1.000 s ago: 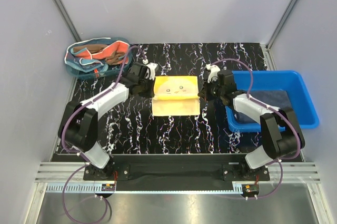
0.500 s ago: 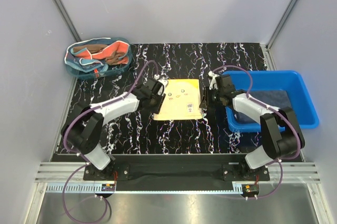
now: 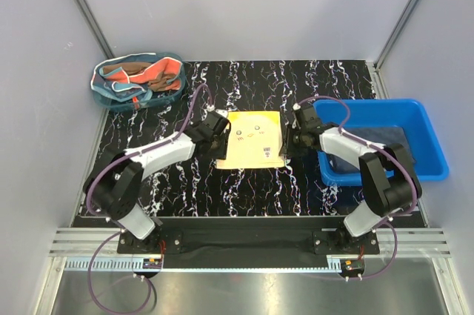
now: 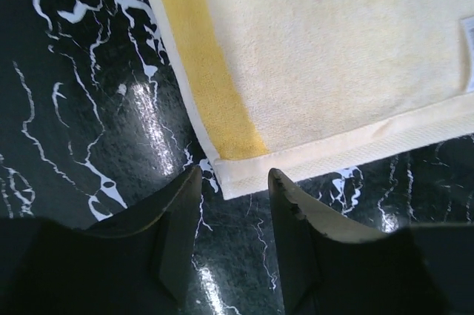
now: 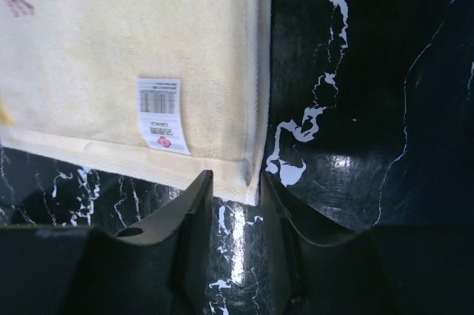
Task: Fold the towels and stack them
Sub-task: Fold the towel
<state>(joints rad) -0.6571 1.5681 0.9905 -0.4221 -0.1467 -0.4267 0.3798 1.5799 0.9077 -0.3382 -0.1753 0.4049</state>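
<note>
A yellow towel (image 3: 254, 139) lies folded flat in the middle of the black marbled table, pale side and a white label (image 5: 160, 114) facing up. My left gripper (image 3: 219, 143) is open at the towel's left side. In the left wrist view (image 4: 234, 174) a corner of the towel (image 4: 311, 55) lies just beyond the fingertips, with nothing gripped. My right gripper (image 3: 287, 143) is open at the right side. Its fingertips (image 5: 235, 178) straddle the corner of the towel (image 5: 133, 48) without pinching it. More towels (image 3: 141, 75), orange-red and brown, are bunched in the basket. A dark towel (image 3: 379, 143) lies in the bin.
A teal mesh-sided basket (image 3: 104, 94) stands at the back left corner of the table. A rigid blue plastic bin (image 3: 432, 141) sits at the right edge, close behind the right arm. Grey walls enclose the table on three sides.
Both grippers, shut on the towel's far corners a second ago, carried that edge toward me, folding the towel pale side up. They have opened and let go.
</note>
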